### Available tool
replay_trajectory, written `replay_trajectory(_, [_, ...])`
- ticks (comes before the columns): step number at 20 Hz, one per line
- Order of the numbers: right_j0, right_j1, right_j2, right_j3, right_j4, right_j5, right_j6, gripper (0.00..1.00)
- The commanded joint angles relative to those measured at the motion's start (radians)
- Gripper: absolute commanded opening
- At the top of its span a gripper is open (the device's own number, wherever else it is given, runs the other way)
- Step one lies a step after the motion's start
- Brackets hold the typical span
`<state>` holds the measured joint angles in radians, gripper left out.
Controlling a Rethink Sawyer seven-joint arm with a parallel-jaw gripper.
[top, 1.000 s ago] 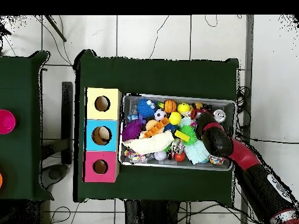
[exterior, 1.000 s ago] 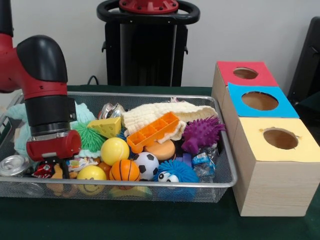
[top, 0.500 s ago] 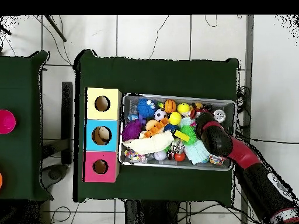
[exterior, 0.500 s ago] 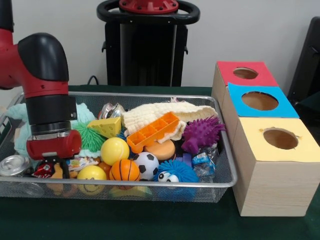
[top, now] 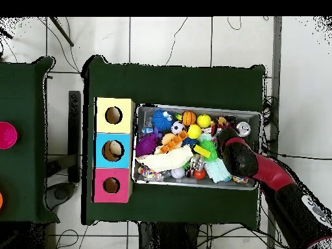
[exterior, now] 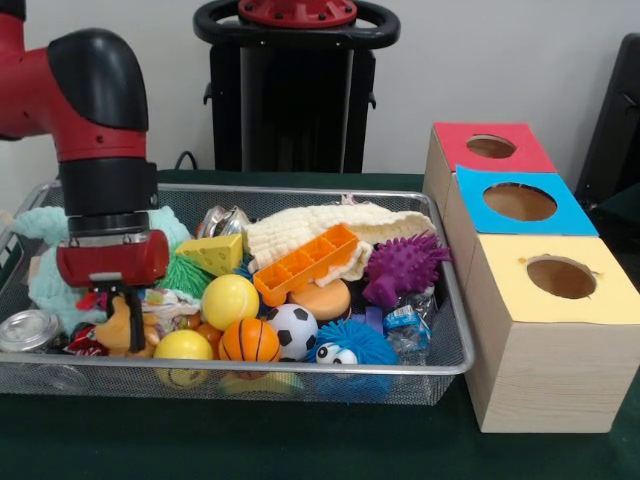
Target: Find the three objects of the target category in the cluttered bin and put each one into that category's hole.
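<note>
An orange-yellow rubber duck-like toy (exterior: 122, 330) sits at the left end of the silver wire-mesh bin (exterior: 440, 362) in the front view, and the robot's black gripper (exterior: 118, 312) under its red wrist block is right at this toy, its fingers (exterior: 133, 322) running down against the toy's side; whether they are clamped on it or only touching it cannot be told. Just left of the toy lie a small red crumpled wrapper (exterior: 82, 340) and a silver metal can (exterior: 27, 331), and behind them a pale mint cloth (exterior: 45, 285). To the right of the toy sit a yellow smiley ball (exterior: 182, 347), a plain yellow ball (exterior: 229, 301), a small orange basketball (exterior: 248, 340) and a black-and-white football (exterior: 292, 329). Further along are a blue fuzzy ball with eyes (exterior: 352, 345), a yellow cheese wedge (exterior: 213, 254), a green spiky ball (exterior: 186, 274), an orange plastic tray with compartments (exterior: 305, 263), a cream knitted cloth (exterior: 330, 226) and a purple spiky toy (exterior: 405, 266). Beside the bin's right end stand three wooden boxes in a row, each with a round hole: a yellow-topped box (exterior: 590, 300) nearest, a blue-topped box (exterior: 565, 215) in the middle, and a red-topped box (exterior: 455, 138) farthest. In the overhead view the red and black arm (top: 275, 183) reaches over the bin's right end.
</note>
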<state>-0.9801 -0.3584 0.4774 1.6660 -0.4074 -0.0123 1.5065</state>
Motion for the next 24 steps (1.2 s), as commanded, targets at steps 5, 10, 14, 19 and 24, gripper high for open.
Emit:
replay_trajectory(5, [0.035, -0.130, -0.081, 0.137, 0.057, -0.032, 0.239, 0.00])
replay_trajectory(10, [0.053, -0.216, -0.096, 0.194, 0.082, -0.030, 0.253, 0.00])
replay_trajectory(14, [0.069, -0.274, -0.101, 0.219, 0.104, -0.021, 0.258, 0.00])
replay_trajectory(19, [0.103, -0.353, -0.116, 0.262, 0.143, -0.013, 0.273, 0.00])
replay_trajectory(24, [0.149, -0.405, -0.143, 0.293, 0.179, -0.008, 0.287, 0.00])
